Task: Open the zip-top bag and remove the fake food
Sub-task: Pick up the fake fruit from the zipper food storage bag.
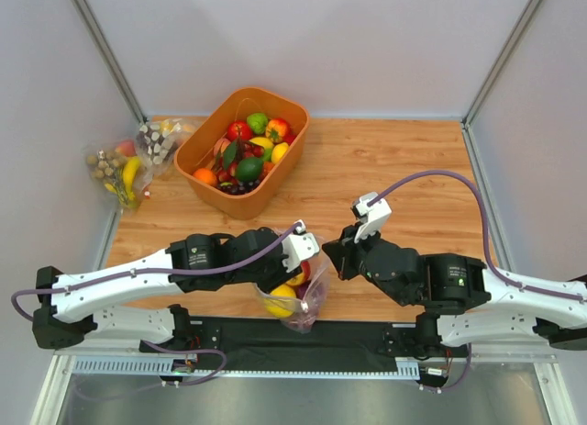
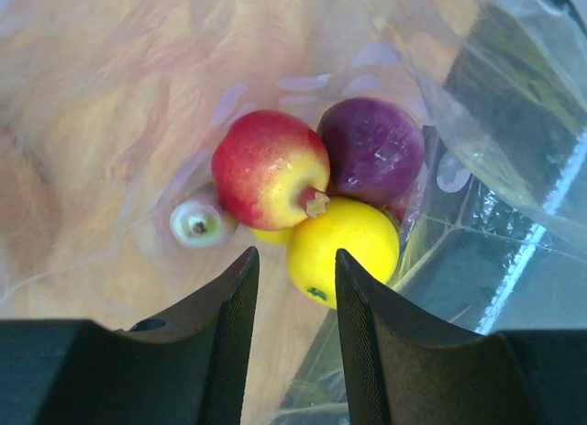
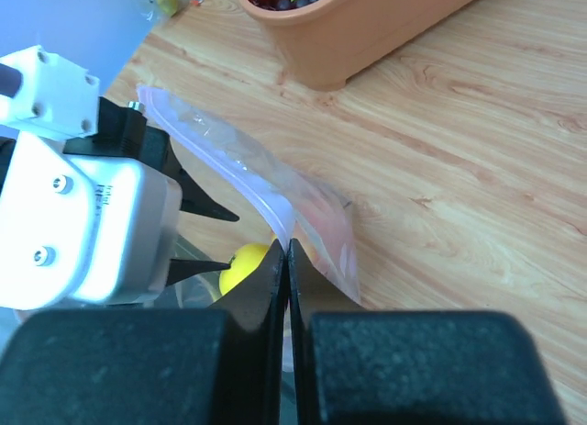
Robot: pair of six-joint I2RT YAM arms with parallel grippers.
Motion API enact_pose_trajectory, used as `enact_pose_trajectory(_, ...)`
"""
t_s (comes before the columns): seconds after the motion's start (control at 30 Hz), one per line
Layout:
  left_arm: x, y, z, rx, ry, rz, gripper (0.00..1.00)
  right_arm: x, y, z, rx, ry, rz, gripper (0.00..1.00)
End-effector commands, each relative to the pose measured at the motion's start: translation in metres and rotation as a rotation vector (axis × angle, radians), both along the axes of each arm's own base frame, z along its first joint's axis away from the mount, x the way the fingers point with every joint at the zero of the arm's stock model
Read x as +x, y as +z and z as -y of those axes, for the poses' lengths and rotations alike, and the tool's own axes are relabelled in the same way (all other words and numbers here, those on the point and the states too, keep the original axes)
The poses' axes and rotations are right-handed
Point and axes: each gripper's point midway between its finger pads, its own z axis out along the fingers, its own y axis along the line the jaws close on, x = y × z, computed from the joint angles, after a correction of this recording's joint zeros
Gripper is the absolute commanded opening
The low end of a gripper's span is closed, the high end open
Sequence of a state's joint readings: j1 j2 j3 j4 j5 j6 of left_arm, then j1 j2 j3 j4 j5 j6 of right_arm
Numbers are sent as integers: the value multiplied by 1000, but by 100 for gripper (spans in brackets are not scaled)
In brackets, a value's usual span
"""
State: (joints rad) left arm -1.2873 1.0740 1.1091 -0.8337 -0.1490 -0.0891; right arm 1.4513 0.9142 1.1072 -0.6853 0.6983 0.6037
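The clear zip-top bag lies at the table's near edge with its mouth held open. My right gripper is shut on the bag's zip rim and holds it up. My left gripper is open and reaches into the bag's mouth. Just beyond its fingertips lie the fake food pieces: a red-and-yellow pomegranate, a purple onion, a yellow round fruit and a small white-green piece. The yellow fruit touches neither finger. It also shows in the right wrist view and the top view.
An orange bin full of plastic fruit stands at the back centre-left; it also shows in the right wrist view. Two other clear bags with a banana and nuts lie at the back left by the wall.
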Motion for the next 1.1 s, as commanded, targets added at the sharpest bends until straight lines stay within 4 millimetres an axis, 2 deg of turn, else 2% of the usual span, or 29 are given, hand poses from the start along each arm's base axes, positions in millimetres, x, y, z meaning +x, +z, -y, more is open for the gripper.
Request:
enact_pose_trajectory(0.0, 15, 14, 21, -60, 10, 75, 46, 5, -3, 7, -23, -29, 11, 0)
enact_pose_trajectory(0.07, 18, 6, 28, -60, 20, 76, 47, 3, -12, 4, -25, -25, -5, 0)
enact_pose_trajectory(0.1, 19, 3, 30, -67, 31, 72, 48, 1, -21, 2, -30, -18, -21, 0)
enact_pose_trajectory(0.17, 24, -1, 35, -91, 53, 88, 54, -2, -26, -1, -23, -8, -38, 0)
enact_pose_trajectory(0.23, 30, 2, 39, -129, 85, 112, 56, -3, -34, -3, -23, -2, -52, 0)
enact_pose_trajectory(0.33, 38, -5, 39, -118, 123, 134, 64, -6, -39, -8, -19, 14, -67, 0)
enact_pose_trajectory(0.37, 39, -8, 39, -109, 127, 136, 73, -8, -38, -10, -14, 22, -71, 0)
enact_pose_trajectory(0.43, 43, -15, 41, -89, 141, 137, 77, -9, -39, -14, -13, 33, -74, 0)
enact_pose_trajectory(0.47, 45, -19, 41, -81, 148, 134, 83, -10, -38, -16, -8, 43, -77, 0)
enact_pose_trajectory(0.57, 52, -29, 39, -73, 179, 137, 89, -15, -39, -24, -6, 73, -89, 0)
enact_pose_trajectory(0.6, 54, -26, 42, -100, 180, 139, 91, -15, -39, -25, -6, 80, -92, 0)
enact_pose_trajectory(0.77, 57, -39, 43, -122, 174, 75, 93, -21, -44, -35, -9, 110, -106, 0)
enact_pose_trajectory(1.07, 68, -66, 47, -112, 199, 37, 94, -24, -39, -33, 16, 125, -111, 0)
